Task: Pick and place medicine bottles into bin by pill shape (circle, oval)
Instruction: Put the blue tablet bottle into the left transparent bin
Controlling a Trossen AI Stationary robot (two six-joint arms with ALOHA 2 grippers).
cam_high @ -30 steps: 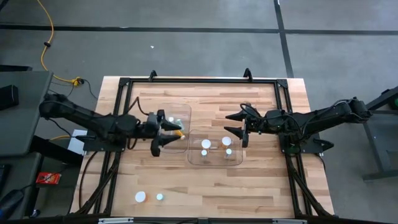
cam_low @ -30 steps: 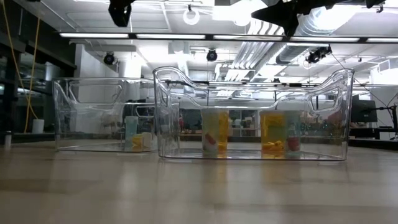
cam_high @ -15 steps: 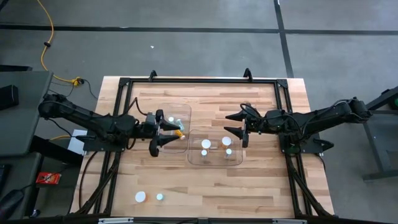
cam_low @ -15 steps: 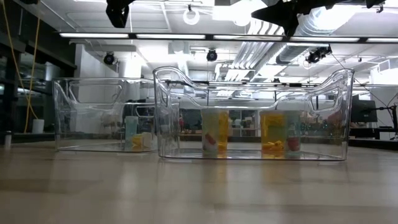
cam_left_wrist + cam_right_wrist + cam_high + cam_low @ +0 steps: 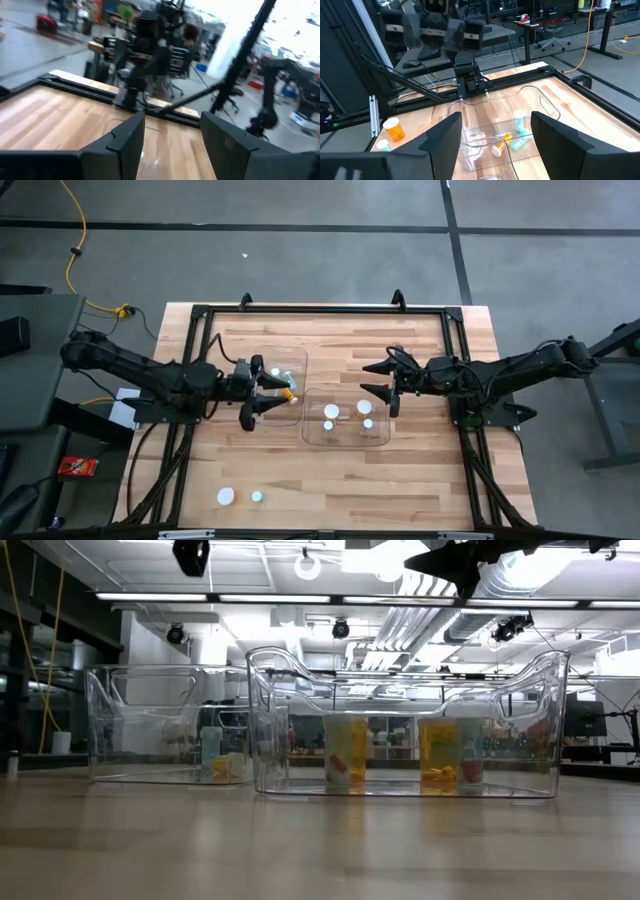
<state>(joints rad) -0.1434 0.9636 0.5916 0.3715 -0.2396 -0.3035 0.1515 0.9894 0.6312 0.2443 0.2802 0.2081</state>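
Your left arm reaches in from the left edge, its left gripper (image 5: 262, 394) held above the table with the two fingers spread apart and nothing between them. Your right arm comes in from the right edge, stretched low and nearly straight; the right gripper (image 5: 377, 377) also hangs in the air, fingers parted, apparently empty, facing the left one.

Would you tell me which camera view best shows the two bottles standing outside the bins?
The high view: both loose bottles show as white caps on bare wood at the table's near edge. The right wrist view may show them at its side; the low and left wrist views show neither.
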